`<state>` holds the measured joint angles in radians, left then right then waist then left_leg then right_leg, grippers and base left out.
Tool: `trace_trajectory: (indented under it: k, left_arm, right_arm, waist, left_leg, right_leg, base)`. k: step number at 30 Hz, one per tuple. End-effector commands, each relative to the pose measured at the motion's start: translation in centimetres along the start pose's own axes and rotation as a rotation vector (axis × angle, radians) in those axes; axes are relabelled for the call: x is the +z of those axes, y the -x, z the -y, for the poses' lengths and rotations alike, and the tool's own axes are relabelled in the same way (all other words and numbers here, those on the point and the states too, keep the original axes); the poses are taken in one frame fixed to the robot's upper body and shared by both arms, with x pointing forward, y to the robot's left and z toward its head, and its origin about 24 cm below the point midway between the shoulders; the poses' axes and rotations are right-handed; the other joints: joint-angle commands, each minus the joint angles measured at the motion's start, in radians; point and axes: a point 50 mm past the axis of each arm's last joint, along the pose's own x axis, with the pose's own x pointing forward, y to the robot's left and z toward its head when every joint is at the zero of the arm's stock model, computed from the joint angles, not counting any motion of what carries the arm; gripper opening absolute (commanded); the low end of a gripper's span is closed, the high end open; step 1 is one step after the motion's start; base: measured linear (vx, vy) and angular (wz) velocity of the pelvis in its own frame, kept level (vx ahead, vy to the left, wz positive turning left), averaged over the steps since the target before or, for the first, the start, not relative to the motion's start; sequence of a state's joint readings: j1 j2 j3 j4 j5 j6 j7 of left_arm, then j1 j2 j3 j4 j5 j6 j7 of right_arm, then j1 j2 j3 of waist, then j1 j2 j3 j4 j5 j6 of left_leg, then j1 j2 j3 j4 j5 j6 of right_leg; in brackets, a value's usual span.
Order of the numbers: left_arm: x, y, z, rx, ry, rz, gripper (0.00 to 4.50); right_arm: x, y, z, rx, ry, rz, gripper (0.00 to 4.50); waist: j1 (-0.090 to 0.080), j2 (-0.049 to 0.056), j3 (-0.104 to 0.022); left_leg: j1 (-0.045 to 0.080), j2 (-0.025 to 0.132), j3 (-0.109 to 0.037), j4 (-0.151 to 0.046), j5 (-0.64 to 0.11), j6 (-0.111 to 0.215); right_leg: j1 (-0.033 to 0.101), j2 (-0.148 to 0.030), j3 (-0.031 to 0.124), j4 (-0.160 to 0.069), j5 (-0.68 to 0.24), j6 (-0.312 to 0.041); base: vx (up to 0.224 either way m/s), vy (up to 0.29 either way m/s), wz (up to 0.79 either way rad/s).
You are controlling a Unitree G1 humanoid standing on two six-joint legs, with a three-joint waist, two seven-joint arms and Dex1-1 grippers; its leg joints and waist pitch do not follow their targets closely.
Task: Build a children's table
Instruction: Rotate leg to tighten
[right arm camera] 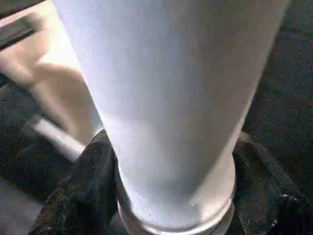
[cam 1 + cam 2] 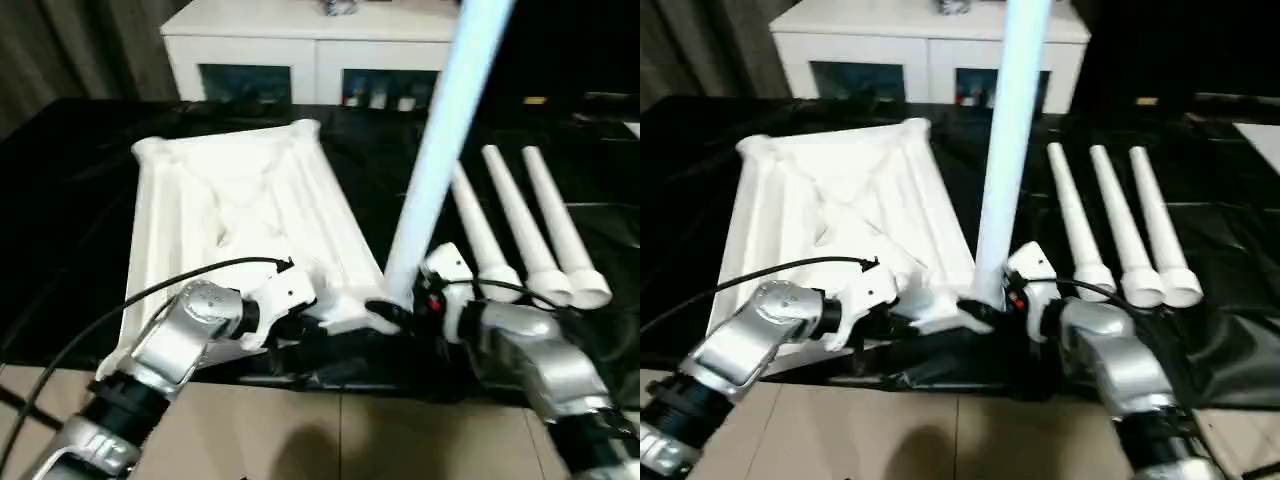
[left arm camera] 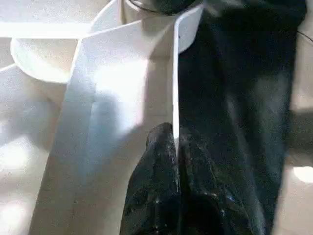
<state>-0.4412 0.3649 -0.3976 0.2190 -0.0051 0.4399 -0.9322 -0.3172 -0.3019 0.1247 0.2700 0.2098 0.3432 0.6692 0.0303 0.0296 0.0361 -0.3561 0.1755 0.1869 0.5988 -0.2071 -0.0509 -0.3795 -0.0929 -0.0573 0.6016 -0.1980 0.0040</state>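
The white tabletop lies upside down on a black sheet, ribbed side up. One white leg stands upright in its near right corner socket. My right gripper is at the leg's base. In the right wrist view its black fingers press the tube from both sides. My left gripper is shut on the tabletop's thin near rim, just left of that corner. Three more legs lie side by side to the right of the tabletop.
A white cabinet with glass doors stands behind the work area. The black sheet ends near me, where beige floor tiles begin. A black cable loops over my left forearm.
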Motion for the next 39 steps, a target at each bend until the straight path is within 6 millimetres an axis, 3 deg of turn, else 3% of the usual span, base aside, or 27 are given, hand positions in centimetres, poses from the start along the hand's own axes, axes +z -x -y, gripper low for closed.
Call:
trace_trajectory:
  k: [1,5,7,9,15,16,18,19,20,21,24,26,28,29,30,31,32,34,39]
  left_arm:
    - [0.3,-1.6,0.0,0.087,0.075,-0.004,0.0]
    - [2.8,-4.7,-0.3,0.28,0.214,0.047,0.0]
    - [3.3,-5.4,-0.3,0.327,0.225,0.059,0.0]
    - [4.5,-6.6,0.0,0.368,0.214,0.067,0.0]
    - [5.1,-7.2,0.1,0.389,0.178,0.052,0.0]
    - [5.1,-7.1,0.0,0.39,0.183,0.052,0.0]
    - [4.7,-6.7,-0.4,0.392,0.167,0.044,0.0]
    - [4.6,-6.6,-0.4,0.385,0.166,0.043,0.0]
    - [4.6,-6.6,-0.4,0.385,0.166,0.043,0.0]
    - [4.2,-6.3,-0.5,0.371,0.16,0.04,0.0]
    - [3.5,-5.5,-0.3,0.314,0.113,0.031,0.0]
    - [3.2,-5.2,-0.2,0.294,0.111,0.021,0.0]
    - [1.9,-4.0,0.0,0.235,0.086,-0.019,0.0]
    - [1.9,-4.0,0.0,0.235,0.086,-0.019,0.0]
    - [1.0,-3.2,0.2,0.171,0.064,-0.033,0.0]
    - [0.9,-3.1,0.2,0.161,0.061,-0.034,0.0]
    - [-0.1,-2.1,0.5,0.079,0.024,-0.04,0.0]
    - [-0.4,-1.7,0.6,0.051,0.018,-0.047,0.0]
    - [-1.2,0.8,1.8,-0.167,-0.032,-0.057,0.0]
  right_arm:
    - [-2.0,-1.2,0.3,-0.172,-0.087,-0.084,2.74]
    - [-1.4,-4.5,0.0,-0.405,-0.214,-0.064,2.74]
    - [-1.1,-5.1,-0.1,-0.448,-0.242,-0.057,2.74]
    - [-0.4,-6.6,-0.9,-0.474,-0.309,-0.042,2.74]
    - [0.9,-8.2,-1.7,-0.464,-0.241,-0.019,2.74]
    - [1.0,-8.2,-1.7,-0.46,-0.248,-0.01,3.3]
    - [1.5,-8.1,-1.5,-0.445,-0.244,0.03,3.44]
    - [1.7,-8.1,-1.4,-0.439,-0.235,0.042,3.46]
    - [1.7,-8.1,-1.4,-0.439,-0.235,0.042,3.56]
    - [2.0,-7.8,-1.0,-0.444,-0.203,0.062,3.84]
    - [2.9,-6.7,-0.4,-0.414,-0.133,0.114,3.94]
    - [3.2,-6.1,-0.2,-0.397,-0.113,0.123,4.09]
    - [3.7,-4.2,0.3,-0.304,-0.05,0.133,4.09]
    - [3.7,-4.2,0.3,-0.304,-0.05,0.133,4.09]
    - [3.6,-2.7,0.3,-0.209,0.017,0.121,4.09]
    - [3.6,-2.5,0.3,-0.193,0.025,0.12,4.09]
    - [3.2,-0.9,0.0,-0.071,0.072,0.104,4.09]
    - [3.0,-0.3,-0.2,-0.024,0.084,0.1,4.09]
    - [1.4,2.0,-0.9,0.183,0.122,-0.005,4.09]
  waist:
    - [-0.009,-0.005,-0.036]
    - [-0.022,-0.008,-0.033]
    - [-0.024,-0.007,-0.037]
    - [-0.021,-0.008,-0.039]
    - [-0.017,-0.011,-0.047]
    - [-0.017,-0.011,-0.047]
    - [-0.015,-0.01,-0.048]
    - [-0.015,-0.006,-0.048]
    - [-0.019,-0.009,-0.048]
    - [-0.025,-0.008,-0.05]
    - [-0.022,-0.006,-0.05]
    - [-0.019,-0.004,-0.055]
    - [-0.011,-0.001,-0.061]
    - [-0.011,0.0,-0.062]
    - [-0.011,-0.002,-0.061]
    - [-0.002,-0.003,-0.064]
    - [-0.001,0.002,-0.062]
    - [0.004,0.001,-0.057]
    - [0.005,0.003,-0.05]
  left_leg:
    - [0.01,0.048,-0.025,-0.089,-0.328,-0.03]
    - [0.012,0.042,-0.033,-0.091,-0.375,-0.057]
    - [0.019,0.04,-0.033,-0.087,-0.384,-0.048]
    - [0.014,0.038,-0.031,-0.088,-0.367,-0.024]
    - [-0.001,0.041,-0.025,-0.087,-0.277,0.009]
    - [-0.003,0.041,-0.025,-0.087,-0.266,0.017]
    - [-0.002,0.042,-0.023,-0.085,-0.248,0.026]
    - [-0.005,0.041,-0.023,-0.085,-0.241,0.032]
    - [-0.01,0.04,-0.024,-0.086,-0.236,0.033]
    - [-0.019,0.042,-0.03,-0.09,-0.222,0.035]
    - [-0.01,0.045,-0.026,-0.084,-0.206,0.044]
    - [-0.013,0.046,-0.025,-0.08,-0.157,0.057]
    - [-0.011,0.048,-0.025,-0.069,-0.061,0.094]
    - [-0.012,0.049,-0.025,-0.068,-0.037,0.106]
    - [-0.013,0.046,-0.022,-0.066,-0.027,0.118]
    - [-0.01,0.048,-0.023,-0.064,-0.026,0.131]
    - [-0.011,0.048,-0.023,-0.064,-0.025,0.136]
    - [-0.009,0.051,-0.019,-0.066,-0.05,0.144]
    - [-0.002,0.057,-0.022,-0.08,-0.158,0.087]
  right_leg:
    - [0.02,-0.055,0.039,-0.087,-0.394,-0.198]
    - [0.013,-0.054,0.036,-0.101,-0.488,-0.15]
    - [0.008,-0.056,0.036,-0.109,-0.495,-0.138]
    - [0.009,-0.053,0.036,-0.112,-0.459,-0.134]
    - [0.021,-0.054,0.039,-0.094,-0.303,-0.175]
    - [0.023,-0.054,0.038,-0.093,-0.297,-0.18]
    - [0.022,-0.054,0.04,-0.091,-0.276,-0.186]
    - [0.024,-0.054,0.039,-0.089,-0.267,-0.191]
    - [0.027,-0.054,0.038,-0.088,-0.261,-0.19]
    - [0.034,-0.053,0.033,-0.083,-0.258,-0.188]
    - [0.027,-0.054,0.035,-0.086,-0.219,-0.204]
    - [0.033,-0.054,0.035,-0.075,-0.145,-0.222]
    - [0.04,-0.05,0.035,-0.056,0.004,-0.245]
    - [0.038,-0.05,0.034,-0.052,0.042,-0.256]
    - [0.035,-0.049,0.033,-0.051,0.066,-0.274]
    - [0.041,-0.05,0.033,-0.05,0.077,-0.272]
    - [0.038,-0.051,0.034,-0.048,0.081,-0.275]
    - [0.034,-0.049,0.036,-0.05,0.071,-0.276]
    - [0.032,-0.05,0.037,-0.06,-0.07,-0.273]
  base:
    - [0.0,0.0,0.0]
    - [-0.043,0.006,-0.04]
    - [0.0,0.0,0.0]
    - [0.0,0.0,0.0]
    - [0.0,0.0,0.0]
    - [0.0,0.0,0.0]
    - [0.0,0.0,0.0]
    - [0.0,0.0,0.0]
    - [0.0,0.0,0.0]
    - [0.0,0.0,0.0]
    - [0.0,0.0,0.0]
    - [0.027,-0.006,0.01]
    - [0.055,-0.01,0.01]
    - [0.0,0.0,0.0]
    - [0.0,0.0,0.0]
    - [0.0,0.0,0.0]
    - [0.0,0.0,0.0]
    - [0.0,0.0,0.0]
    - [0.0,0.0,0.0]
